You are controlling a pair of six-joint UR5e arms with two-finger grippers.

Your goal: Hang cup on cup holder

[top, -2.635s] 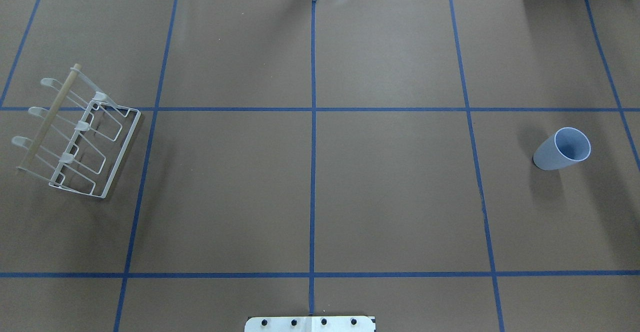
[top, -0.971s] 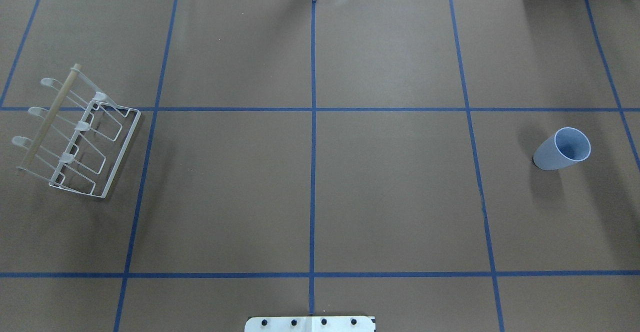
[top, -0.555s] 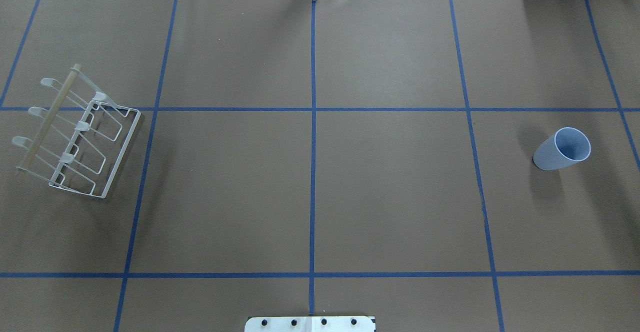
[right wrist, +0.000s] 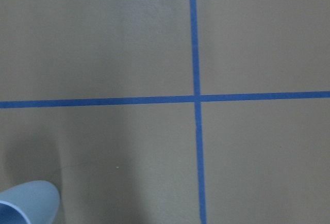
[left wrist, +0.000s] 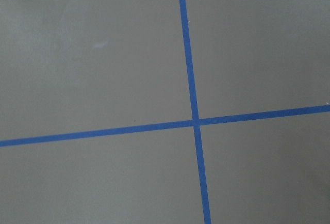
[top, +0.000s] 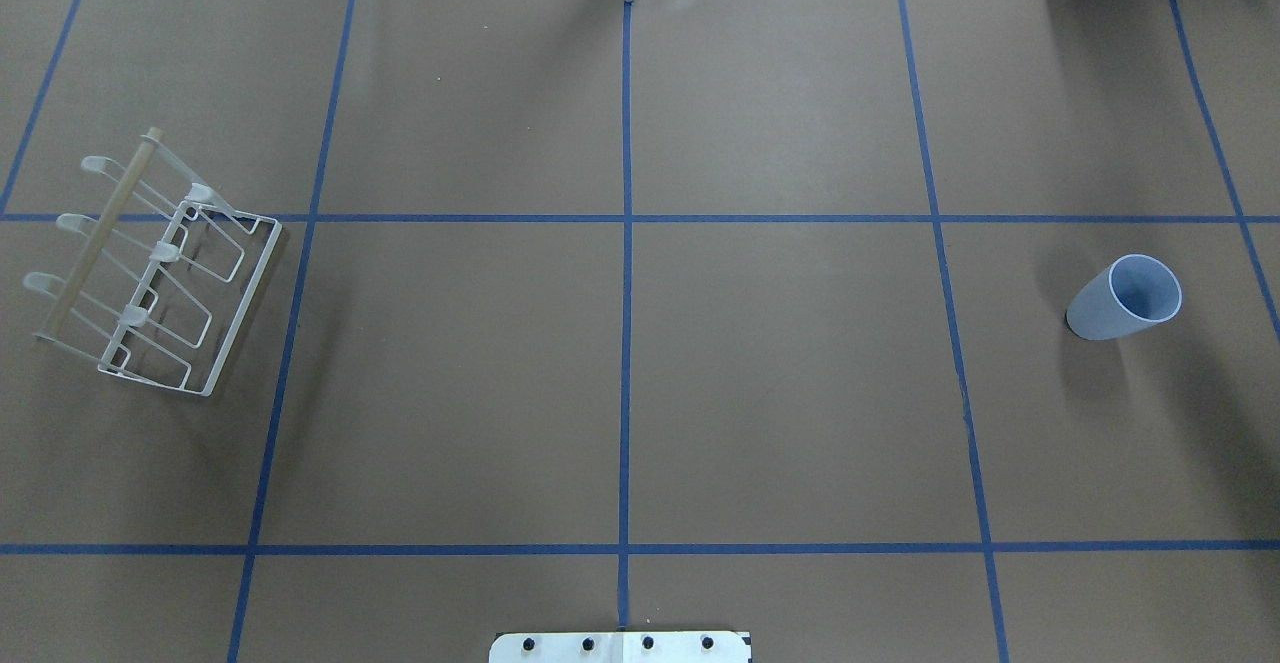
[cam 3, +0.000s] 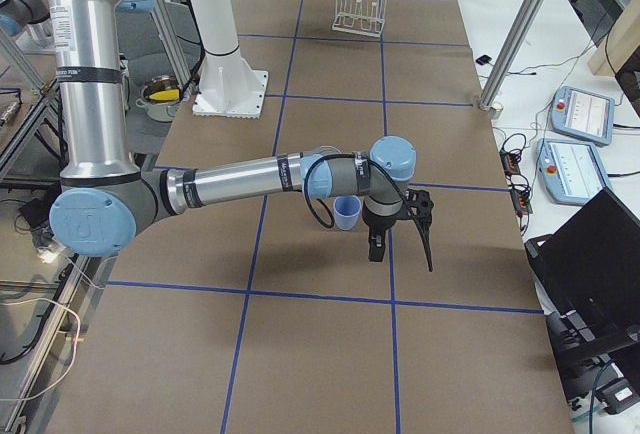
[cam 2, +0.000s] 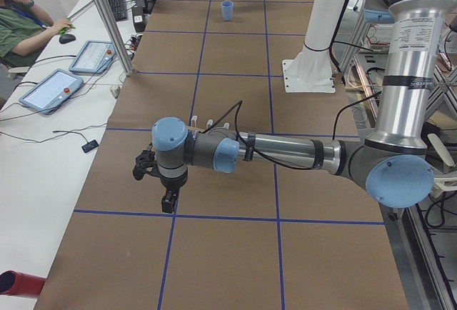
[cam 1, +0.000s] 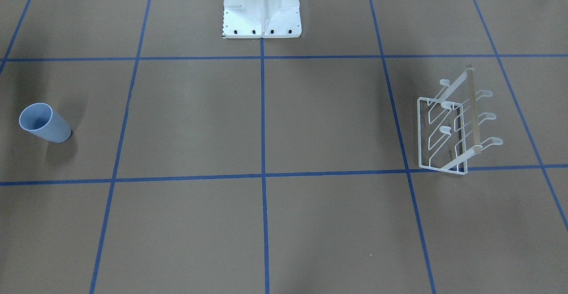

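So, the cup (top: 1125, 298) stands on its base, mouth up, on the brown table (top: 780, 383) over on the robot's right side; nothing is touching it. The cup holder (top: 160, 253) sits way off on the robot's left side, well apart from the cup, with its wooden dowel handle (top: 100, 233) across the top and its prongs bare. Blue tape lines (top: 625, 343) cut the table into a grid; the cup is inside one square, while the holder's base frame straddles a line.

The right gripper (cam 3: 400, 249) only shows in the side view from the robot's right end. It hangs pointing down at the table, just beside the cup but not on it; whether the claw is spread or closed I can't tell from there. Its wrist camera catches only a bit of the cup in the bottom-left corner, plus a tape crossing.

Same deal with the left gripper (cam 2: 166, 199): side view only, pointing down near the holder, so the state of its claw is also a can't tell. Its wrist camera sees only table and tape.

The white pedestal (cam 1: 262, 5) stands at the robot's edge; an operator (cam 2: 21, 24) sits off to the side.
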